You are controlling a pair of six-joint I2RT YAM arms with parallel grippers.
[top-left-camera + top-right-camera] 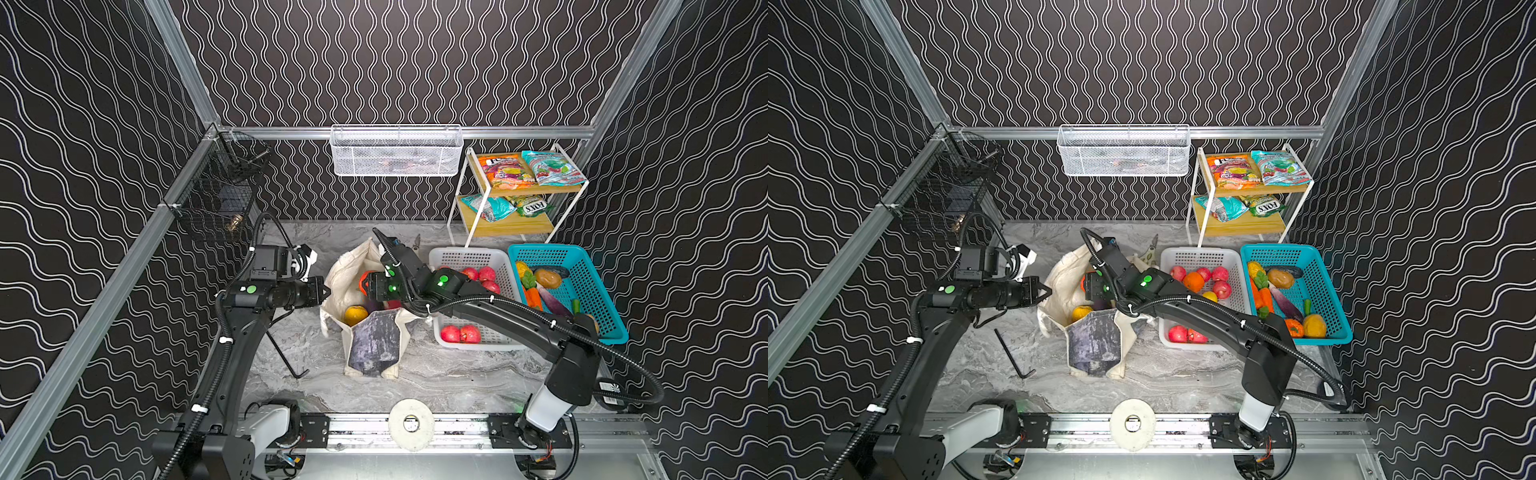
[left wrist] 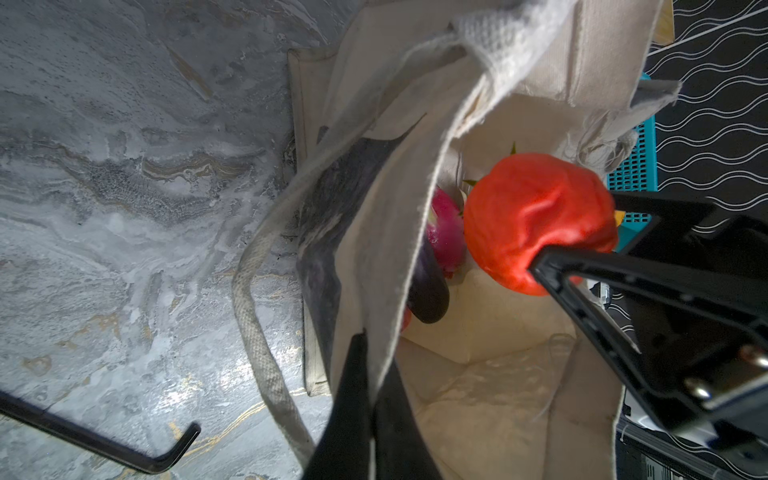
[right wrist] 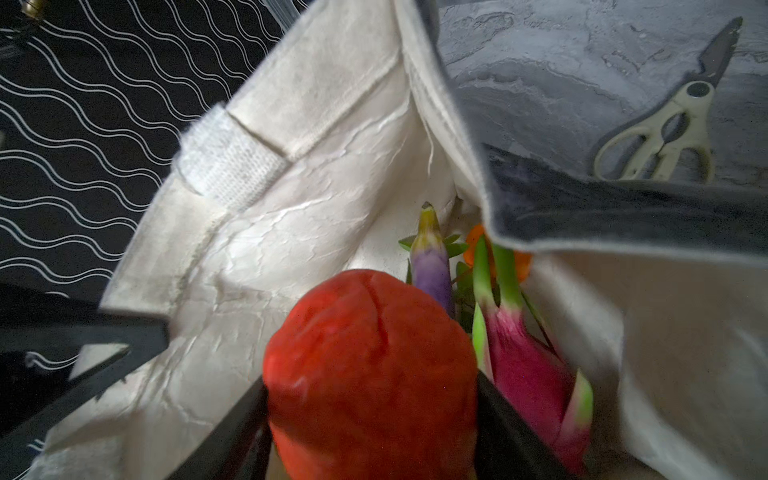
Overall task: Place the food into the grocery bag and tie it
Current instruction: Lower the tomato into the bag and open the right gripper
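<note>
The grocery bag [image 1: 374,345] [image 1: 1094,345] stands open mid-table, cream canvas with a dark marbled panel. My left gripper [image 1: 326,293] [image 1: 1047,293] [image 2: 374,374] is shut on the bag's left rim and holds the mouth open. My right gripper [image 1: 365,284] [image 3: 372,415] hangs over the mouth, opening around a red tomato [image 3: 365,353] [image 2: 536,220] [image 1: 1084,282]. Inside lie a pink dragon fruit [image 3: 528,374] [image 2: 446,232], a purple eggplant [image 3: 432,274] and a yellow-orange fruit [image 1: 356,314].
To the bag's right stand a white basket [image 1: 465,255] with red apples and a teal basket [image 1: 590,282] with vegetables. Snack packets [image 1: 505,170] lie on a shelf rack behind. A hex key [image 1: 286,357] lies left of the bag, scissors [image 3: 665,137] behind it.
</note>
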